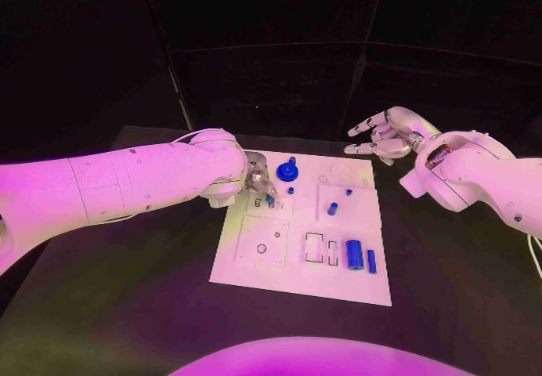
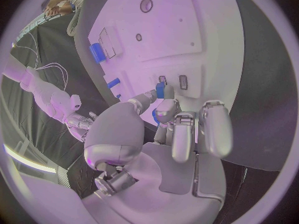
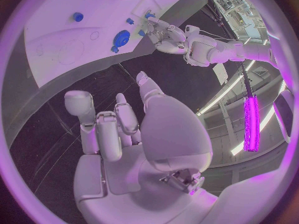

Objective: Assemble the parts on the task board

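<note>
The white task board [image 1: 296, 274] lies in the middle of the black table. My left hand [image 1: 258, 184] hovers over its far left part and pinches a small blue part [image 2: 160, 90] just above two small slots [image 2: 183, 82]. My right hand [image 1: 384, 133] hangs in the air beyond the board's far right corner, fingers apart and holding nothing; its palm [image 3: 124, 129] faces the board. A blue gear-like round part [image 1: 287, 171] sits at the far edge, close to the left hand. A big blue cylinder [image 1: 355, 254] and a thin blue bar [image 1: 370, 261] lie near the front right.
A short blue cylinder [image 1: 332, 209] and two small blue pegs [image 1: 290, 189] [image 1: 348, 191] stand mid-board. Empty rectangular recesses [image 1: 314, 247] and a round hole [image 1: 261, 249] mark the front half. Black table [image 1: 135, 298] surrounds the board.
</note>
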Controlling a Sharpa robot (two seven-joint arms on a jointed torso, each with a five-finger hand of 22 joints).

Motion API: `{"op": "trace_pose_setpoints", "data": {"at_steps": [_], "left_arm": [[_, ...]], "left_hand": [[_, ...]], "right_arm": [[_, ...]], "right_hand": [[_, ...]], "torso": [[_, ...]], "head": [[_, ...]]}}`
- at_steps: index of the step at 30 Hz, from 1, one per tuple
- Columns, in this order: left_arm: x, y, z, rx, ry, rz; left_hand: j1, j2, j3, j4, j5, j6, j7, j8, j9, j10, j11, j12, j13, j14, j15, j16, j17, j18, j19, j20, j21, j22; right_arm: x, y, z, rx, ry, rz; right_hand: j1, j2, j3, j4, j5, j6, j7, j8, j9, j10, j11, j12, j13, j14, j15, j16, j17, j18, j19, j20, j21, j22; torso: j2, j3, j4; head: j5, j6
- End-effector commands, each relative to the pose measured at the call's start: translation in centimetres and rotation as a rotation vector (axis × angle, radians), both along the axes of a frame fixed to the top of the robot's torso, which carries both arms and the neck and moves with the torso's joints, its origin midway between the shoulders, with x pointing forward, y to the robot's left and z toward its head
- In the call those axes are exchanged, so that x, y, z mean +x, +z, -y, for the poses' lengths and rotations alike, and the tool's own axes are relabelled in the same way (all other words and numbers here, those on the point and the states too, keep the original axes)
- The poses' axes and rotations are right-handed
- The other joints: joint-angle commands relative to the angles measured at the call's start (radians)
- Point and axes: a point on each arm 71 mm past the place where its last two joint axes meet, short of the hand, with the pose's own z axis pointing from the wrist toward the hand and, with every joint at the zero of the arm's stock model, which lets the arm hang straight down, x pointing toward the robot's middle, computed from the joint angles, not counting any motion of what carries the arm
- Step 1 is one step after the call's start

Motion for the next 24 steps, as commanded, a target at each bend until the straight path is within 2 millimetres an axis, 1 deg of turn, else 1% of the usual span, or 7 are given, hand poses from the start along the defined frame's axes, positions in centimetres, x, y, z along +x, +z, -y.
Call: {"op": "trace_pose_setpoints", "data": {"at_steps": [1,4,8,24], "left_arm": [[-0.03,0.10,0.00,0.024,-0.006,0.016],[-0.10,0.02,-0.01,0.031,-0.011,0.007],[-0.17,-0.06,-0.07,0.042,-0.016,-0.004],[-0.32,-0.16,0.02,0.052,-0.027,-0.020]], "left_hand": [[0.000,-0.015,0.133,-0.125,0.049,-0.002,-0.010,0.008,0.004,0.008,-0.005,-0.003,-0.006,0.104,-0.010,0.003,0.263,-0.014,0.022,-0.010,0.006,0.002],[0.000,-0.016,0.133,-0.123,0.054,-0.002,-0.011,0.009,0.005,0.008,-0.005,-0.006,-0.009,0.104,-0.010,0.003,0.263,-0.014,0.022,-0.010,0.007,0.003],[0.000,-0.017,0.133,-0.123,0.055,-0.002,-0.011,0.009,0.006,0.006,-0.005,-0.008,-0.012,0.104,-0.010,0.003,0.263,-0.015,0.022,-0.010,0.008,0.004],[0.001,-0.018,0.134,-0.122,0.065,-0.001,-0.012,0.012,0.008,0.004,-0.007,-0.015,-0.022,0.104,-0.011,0.003,0.263,-0.015,0.023,-0.010,0.009,0.007]], "right_arm": [[0.00,0.20,-0.12,0.001,0.012,0.012],[0.01,0.19,-0.14,0.001,0.013,0.011],[0.01,0.17,-0.16,0.000,0.015,0.009],[0.05,0.12,-0.24,-0.001,0.017,0.005]], "right_hand": [[-0.001,0.004,-0.006,-0.002,0.005,0.006,0.002,0.003,-0.001,-0.009,0.000,-0.003,-0.001,0.069,-0.007,-0.003,0.115,0.019,-0.006,-0.003,-0.006,-0.001],[-0.001,0.004,-0.006,-0.002,0.005,0.006,0.002,0.003,-0.001,-0.009,0.000,-0.003,-0.001,0.069,-0.007,-0.003,0.115,0.019,-0.006,-0.003,-0.006,-0.001],[0.000,0.004,-0.008,-0.001,0.005,0.007,0.002,0.004,-0.001,-0.009,0.000,-0.004,-0.002,0.069,-0.007,-0.005,0.113,0.019,-0.008,-0.003,-0.008,-0.004],[-0.001,0.003,-0.011,0.001,0.006,0.007,0.002,0.005,-0.001,-0.010,-0.001,-0.005,-0.003,0.068,-0.007,-0.005,0.112,0.020,-0.009,-0.003,-0.010,-0.006]], "torso": [[0.000,0.0001,0.0003],[0.000,-0.0004,0.0008],[0.000,0.0000,-0.0003],[0.000,0.0002,-0.0002]], "head": [[-0.002,-0.002],[-0.002,-0.002],[-0.001,-0.004],[-0.002,-0.006]]}}
